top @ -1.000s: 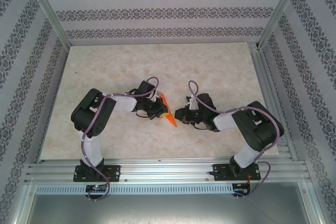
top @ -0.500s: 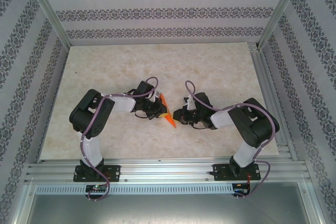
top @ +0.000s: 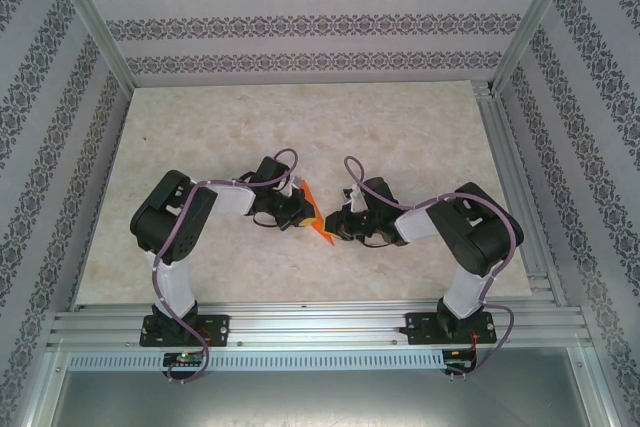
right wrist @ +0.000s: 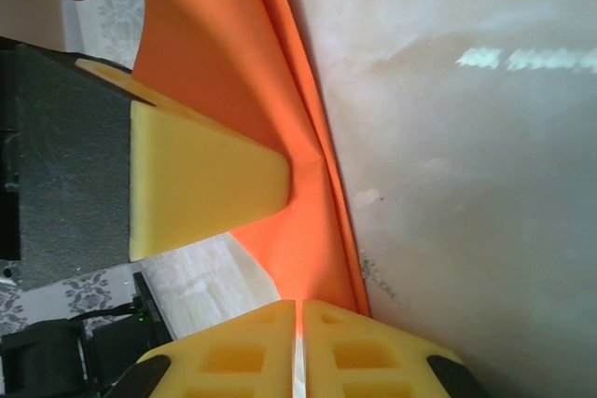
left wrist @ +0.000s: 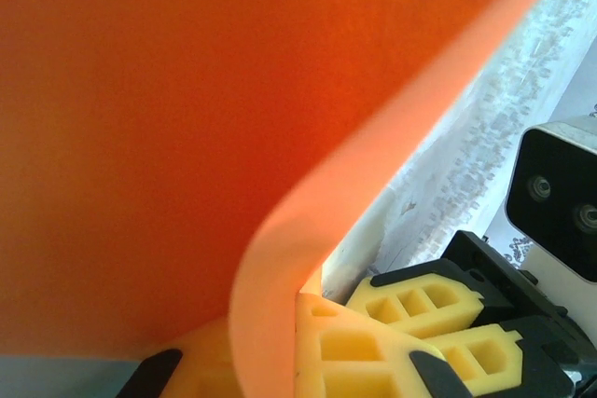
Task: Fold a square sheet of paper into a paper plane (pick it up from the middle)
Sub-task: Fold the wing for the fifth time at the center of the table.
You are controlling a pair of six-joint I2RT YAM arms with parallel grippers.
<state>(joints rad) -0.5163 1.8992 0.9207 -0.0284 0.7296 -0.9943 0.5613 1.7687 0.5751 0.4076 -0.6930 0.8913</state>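
The orange sheet of paper [top: 314, 203], folded to a narrow pointed shape, is held off the table between both grippers. My left gripper [top: 301, 210] is shut on it from the left. In the left wrist view its yellow pads [left wrist: 359, 351] pinch a curled fold of the paper [left wrist: 187, 118]. My right gripper [top: 334, 226] meets it from the right. In the right wrist view its pads [right wrist: 364, 351] are shut on the paper's lower edge [right wrist: 303, 240]. The left gripper's finger [right wrist: 201, 184] presses the paper above them.
The beige marble-pattern table [top: 300, 117] lies under the arms. Patterned walls and metal frame posts [top: 95, 22] enclose it on three sides. A metal rail [top: 310, 327] at the near edge carries both arm bases.
My right arm has moved left, bringing its gripper closer to the left gripper and the paper. The left gripper and the paper have shifted only slightly.
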